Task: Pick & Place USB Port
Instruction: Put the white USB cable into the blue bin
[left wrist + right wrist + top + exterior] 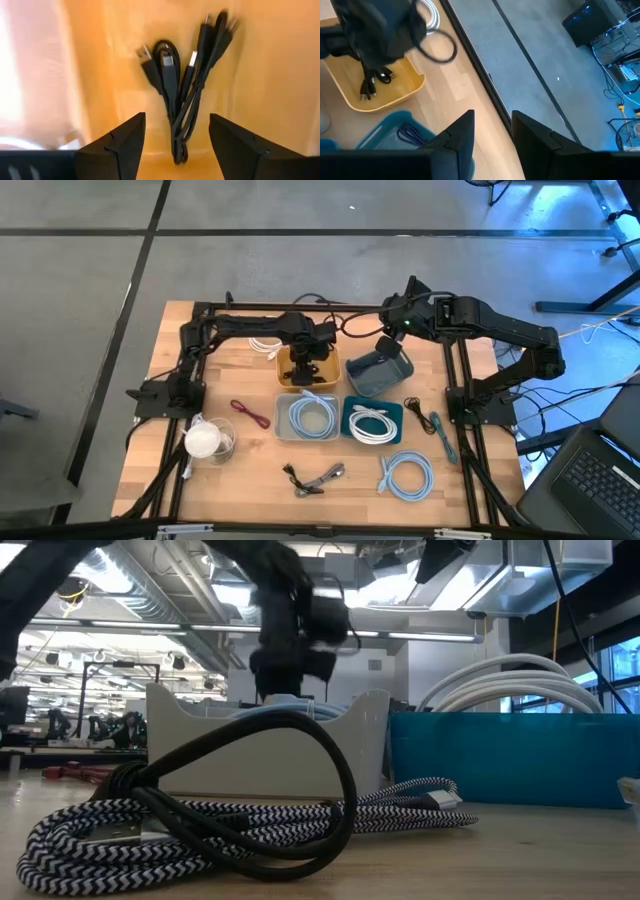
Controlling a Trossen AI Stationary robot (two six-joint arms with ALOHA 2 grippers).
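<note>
Black USB cable lies in the yellow tray, flat on the tray's floor. It is thin and dark, folded into a loose bunch, with small plug ends sticking out at one end. In the right wrist view the same cable shows as a little black bundle in the yellow tray.

The left claw hangs right above the yellow tray with its two dark fingers wide apart. The cable sits between and below them, and the fingers hold nothing.

Just beside the yellow tray is a tilted dark blue tray. The right claw hangs high above it. In the right wrist view the right claw has its fingers parted with a narrow gap; they do not pinch the rim. A thin blue wire lies in that blue tray.

In front of the yellow tray stands a pale grey tray with a light blue coiled cable inside. Next to that one is a teal tray with a white coiled cable in it.

On the wooden surface, near the grey tray, lie a dark red cable and a black and white braided cable. Near the teal tray lies a loose light blue coil.
</note>
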